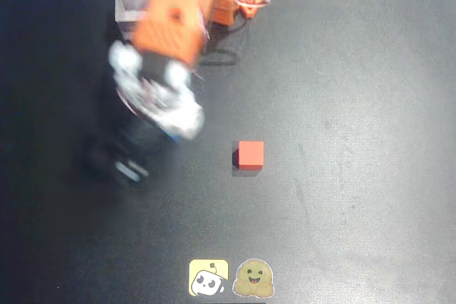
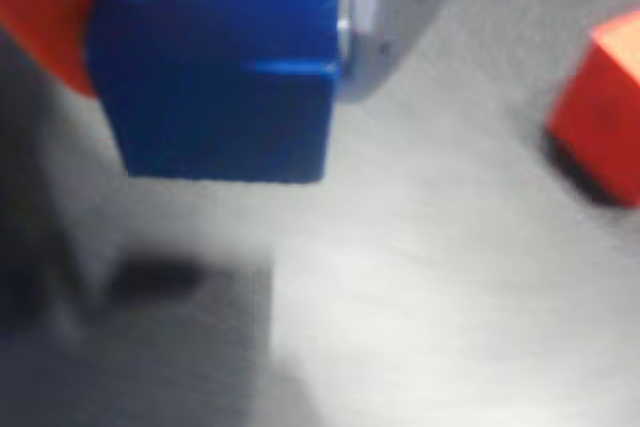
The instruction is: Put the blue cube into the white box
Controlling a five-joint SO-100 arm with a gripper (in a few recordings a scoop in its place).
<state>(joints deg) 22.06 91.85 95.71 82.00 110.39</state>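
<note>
In the wrist view the blue cube (image 2: 215, 62) sits clamped between an orange finger (image 2: 40, 7) on the left and a grey finger (image 2: 400, 7) on the right. My gripper (image 2: 215, 47) is shut on it and holds it above the dark table, with a shadow below. In the overhead view the orange arm is blurred, and the gripper (image 1: 122, 164) reaches below the white box (image 1: 132, 3). The box stands at the top left, partly hidden behind the arm.
A red-orange cube (image 1: 250, 155) rests on the dark table near the middle, to the right of the gripper, and shows at the right edge of the wrist view (image 2: 600, 107). Two stickers (image 1: 231, 278) lie at the front edge.
</note>
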